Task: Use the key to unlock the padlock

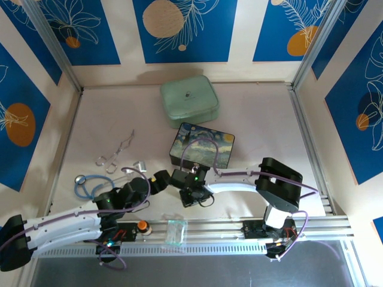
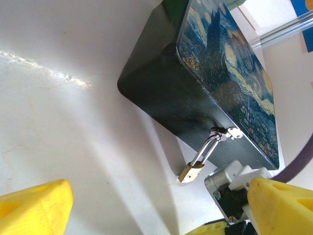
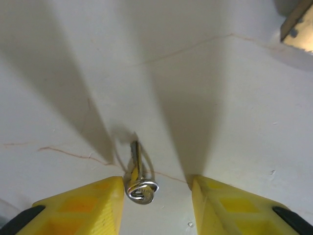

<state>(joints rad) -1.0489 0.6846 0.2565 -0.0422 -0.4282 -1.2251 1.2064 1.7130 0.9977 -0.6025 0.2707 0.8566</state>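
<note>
Right gripper (image 3: 156, 182) hung low over the desk (image 3: 230, 83), its yellow fingers (image 3: 83, 208) parted with bare surface showing between them. The key (image 3: 139, 177) lay in that gap, ring end nearest the camera. It sat right against the finger on the picture's left and clear of the other, so nothing was clamped on it. From above, the key was hidden beneath the gripper, just off the near side of the box (image 1: 202, 146), which sat about mid-desk.

Left gripper (image 2: 159, 198) was spread wide and held nothing, its fingers cut off at the bottom corners of its wrist view. Ahead of it the padlock (image 2: 190, 172) hung by its shackle from the latch (image 2: 226, 133) on the box's dark side, with its brass body down at the desk. I could not make out its keyhole. A grey and white part of the other arm crowded in just beside it.

Something brassy poked into the top right corner of the right wrist view, too cropped to identify.
</note>
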